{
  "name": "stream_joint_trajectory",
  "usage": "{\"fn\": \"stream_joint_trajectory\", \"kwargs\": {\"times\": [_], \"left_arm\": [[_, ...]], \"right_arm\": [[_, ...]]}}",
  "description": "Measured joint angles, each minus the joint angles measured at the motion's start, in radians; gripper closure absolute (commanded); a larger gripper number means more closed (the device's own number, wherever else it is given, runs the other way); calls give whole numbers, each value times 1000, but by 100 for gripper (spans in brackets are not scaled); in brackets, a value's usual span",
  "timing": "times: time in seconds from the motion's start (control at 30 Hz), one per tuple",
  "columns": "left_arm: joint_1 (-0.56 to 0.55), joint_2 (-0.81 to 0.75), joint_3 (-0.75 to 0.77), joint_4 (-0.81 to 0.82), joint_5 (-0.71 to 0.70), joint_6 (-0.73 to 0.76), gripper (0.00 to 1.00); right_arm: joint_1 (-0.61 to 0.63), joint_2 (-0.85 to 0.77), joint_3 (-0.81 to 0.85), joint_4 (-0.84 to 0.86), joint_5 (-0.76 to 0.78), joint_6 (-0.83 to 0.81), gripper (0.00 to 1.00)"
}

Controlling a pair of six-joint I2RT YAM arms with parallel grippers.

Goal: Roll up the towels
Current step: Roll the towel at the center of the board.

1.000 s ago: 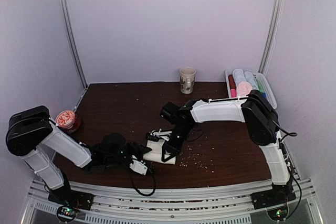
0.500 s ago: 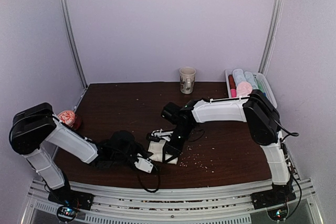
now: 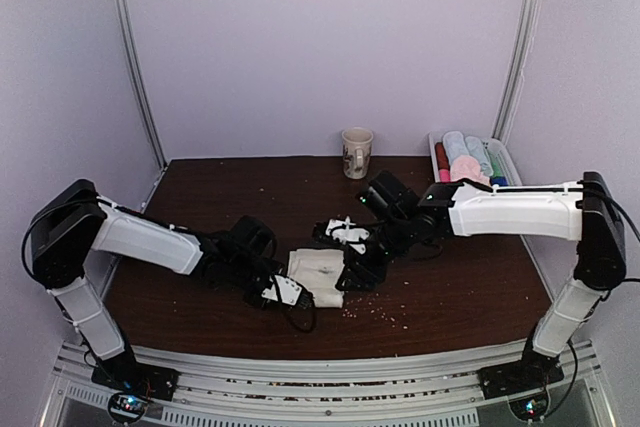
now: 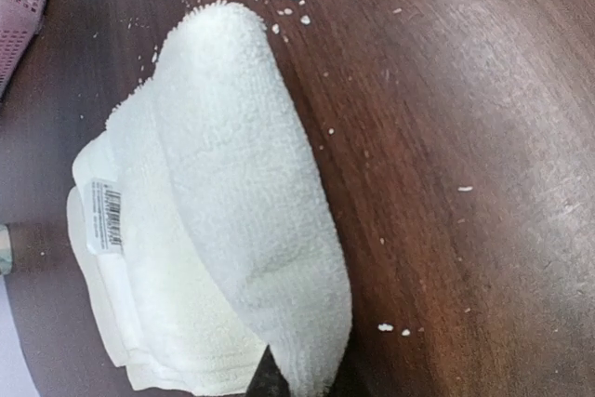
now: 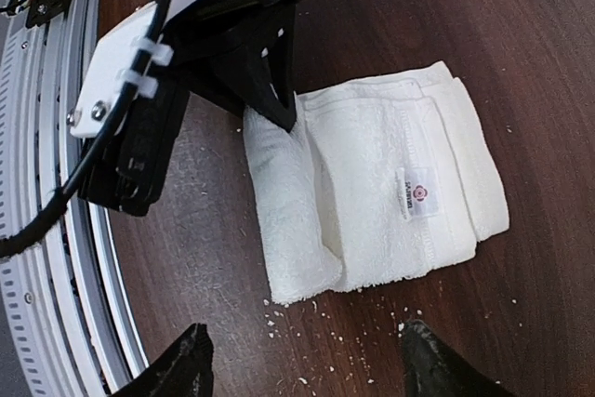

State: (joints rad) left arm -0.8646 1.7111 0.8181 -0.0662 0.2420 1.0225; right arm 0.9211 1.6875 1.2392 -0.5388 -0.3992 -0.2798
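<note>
left gripper (image 5: 282, 111) clamped on one edge of the white towel (image 5: 372, 192), middle of the table (image 3: 200, 197) near its front edge; right gripper (image 5: 311, 364) hangs above, fingers wide apart.

At the back of your dark desk (image 3: 250, 197) you have a patterned mug (image 3: 356, 151) standing upright. To its right, a white tray (image 3: 507, 162) holds rolled coloured towels (image 3: 458, 147). Pale crumbs (image 3: 385, 313) lie scattered towards the front.
</note>
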Motion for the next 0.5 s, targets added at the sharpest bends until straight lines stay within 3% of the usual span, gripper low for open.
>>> {"fn": "stream_joint_trajectory", "kwargs": {"times": [0.5], "left_arm": [[134,264,408,-472,335,-27,100]], "right_arm": [[214,-272,-397,344,394,-50,23]]}}
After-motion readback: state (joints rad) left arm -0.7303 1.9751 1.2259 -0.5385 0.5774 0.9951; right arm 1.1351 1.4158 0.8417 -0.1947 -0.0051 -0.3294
